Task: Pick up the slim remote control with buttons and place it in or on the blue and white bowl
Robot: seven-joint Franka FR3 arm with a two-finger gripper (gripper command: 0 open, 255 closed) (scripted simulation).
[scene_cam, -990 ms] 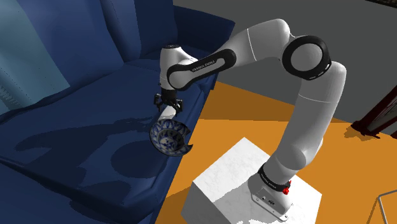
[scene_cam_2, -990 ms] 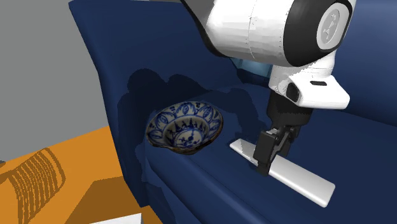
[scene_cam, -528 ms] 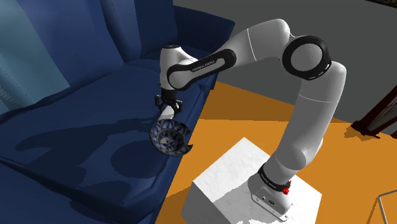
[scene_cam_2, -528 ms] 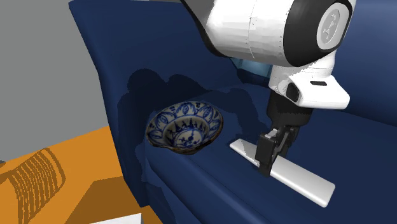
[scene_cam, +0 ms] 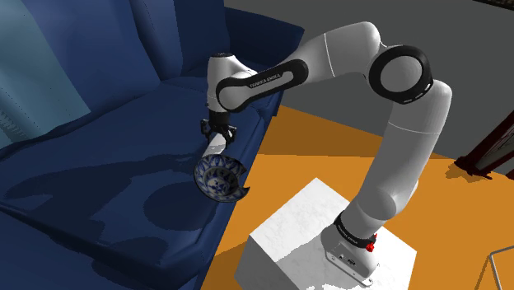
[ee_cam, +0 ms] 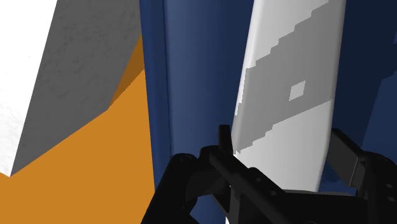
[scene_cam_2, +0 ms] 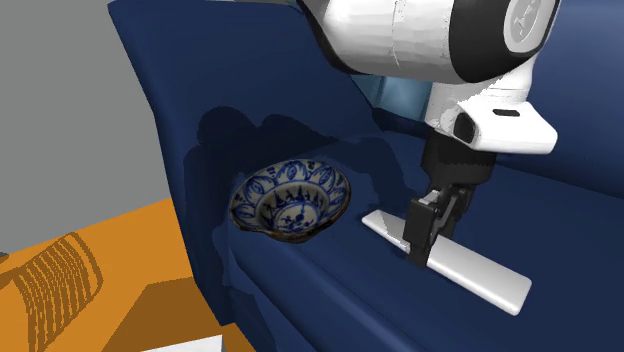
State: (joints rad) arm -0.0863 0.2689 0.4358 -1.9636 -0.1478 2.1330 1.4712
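White and flat, the slim slab-shaped remote control (scene_cam_2: pixel 475 278) lies right of centre in the second exterior view, clamped between the fingers of my black pincer (scene_cam_2: pixel 420 250) over the dark blue sofa seat (scene_cam_2: pixel 570 215). I see the blue and white patterned bowl (scene_cam_2: pixel 290 198) near it, left of centre, at the seat's edge.

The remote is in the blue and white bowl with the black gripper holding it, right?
Not in the bowl: the white remote is beside the bowl, over the blue sofa, as the second exterior view shows. The black gripper does hold it.
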